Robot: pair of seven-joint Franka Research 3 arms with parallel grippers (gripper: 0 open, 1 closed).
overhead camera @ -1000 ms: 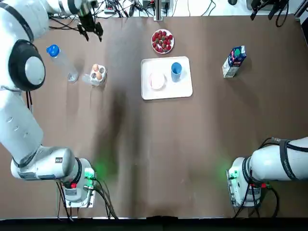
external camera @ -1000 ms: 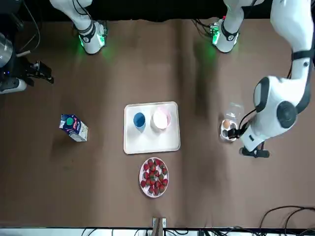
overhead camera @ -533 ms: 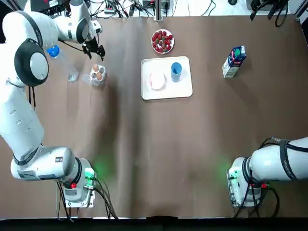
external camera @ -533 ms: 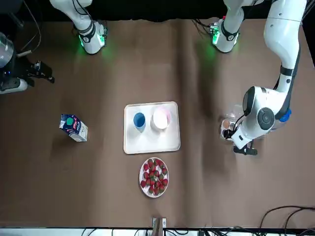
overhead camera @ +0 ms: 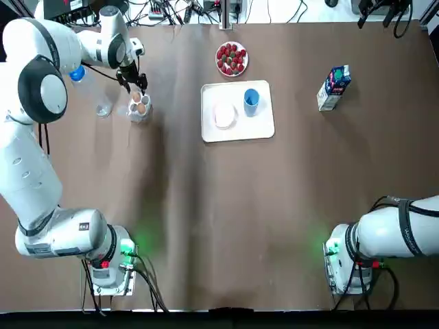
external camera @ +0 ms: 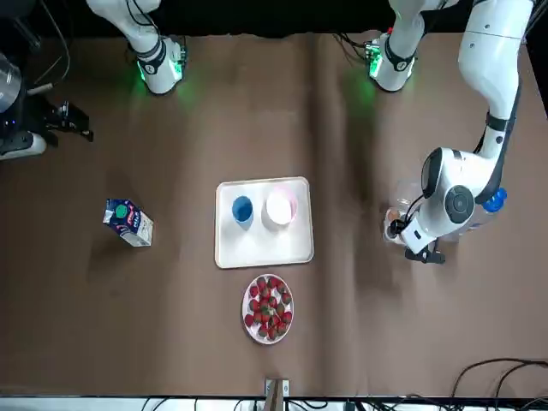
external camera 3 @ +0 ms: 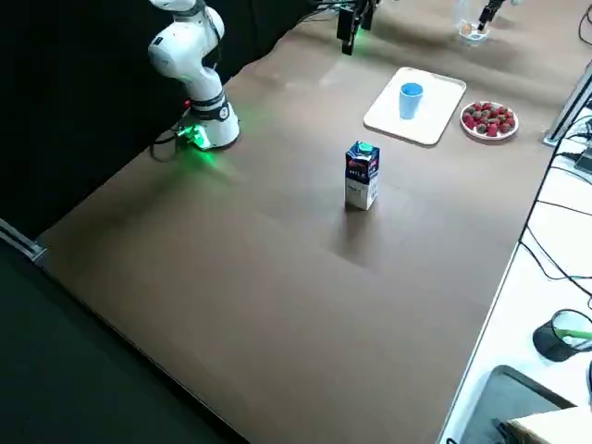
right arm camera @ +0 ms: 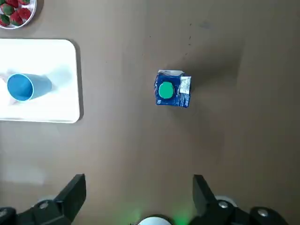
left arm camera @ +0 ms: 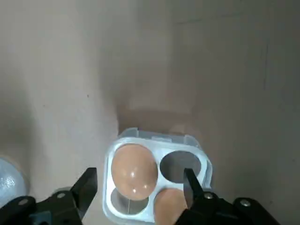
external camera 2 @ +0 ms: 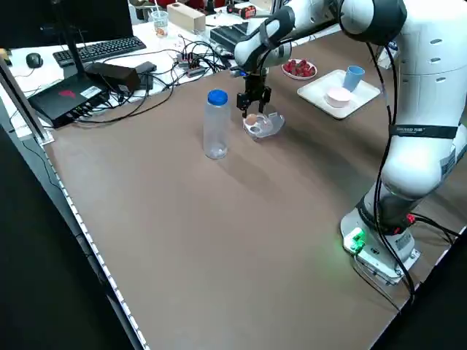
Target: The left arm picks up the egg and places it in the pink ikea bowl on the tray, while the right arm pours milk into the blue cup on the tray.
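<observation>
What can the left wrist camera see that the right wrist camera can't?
Only the left wrist view shows the clear egg holder with two eggs in it. The left gripper is open, with a finger on either side of one egg.

Only the right wrist view shows the milk carton, the blue cup on the white tray, and the strawberries at the corner. The right gripper looks down on them from high up.

Both show the brown table and an open gripper of their own.
</observation>
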